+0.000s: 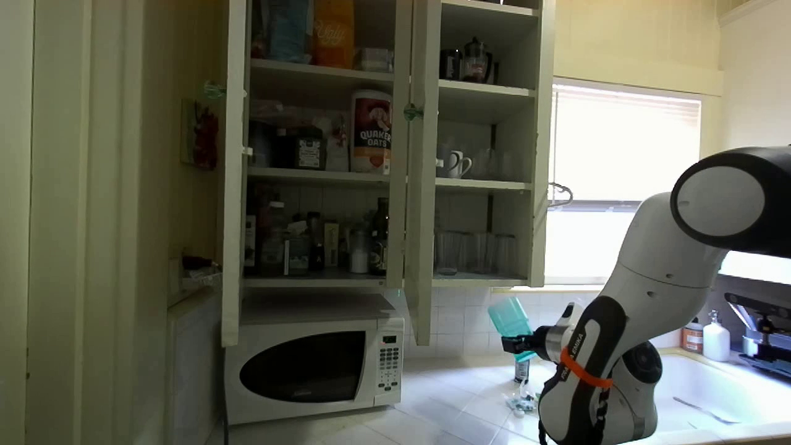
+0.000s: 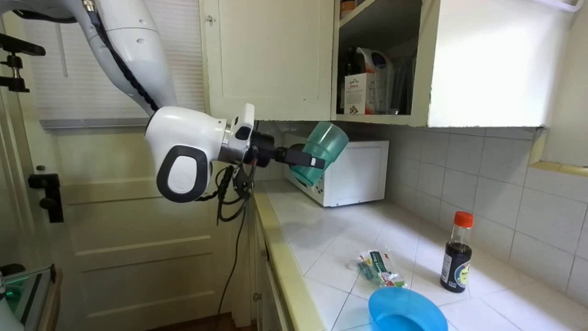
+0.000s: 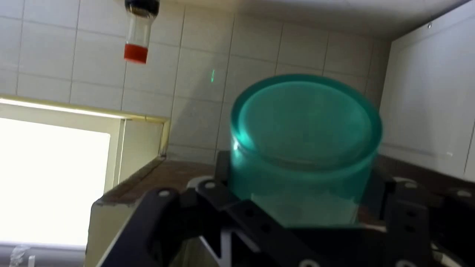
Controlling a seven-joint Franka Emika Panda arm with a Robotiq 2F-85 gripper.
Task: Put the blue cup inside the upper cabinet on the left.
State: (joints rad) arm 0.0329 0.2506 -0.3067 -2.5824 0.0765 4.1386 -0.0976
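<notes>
In an exterior view, a sky-blue bowl is cut off by the lower frame edge, against the white-tiled surface. Farther in, the label of a red-capped bottle is too small to be read. At center, a tilted teal cup is gripped in the air, the pincer being closed on its sides. The microwave behind is partly hidden. In an exterior view, "QUAKER OATS" is legible on a canister inside the open, shadowed upper cabinet, left of center.
</notes>
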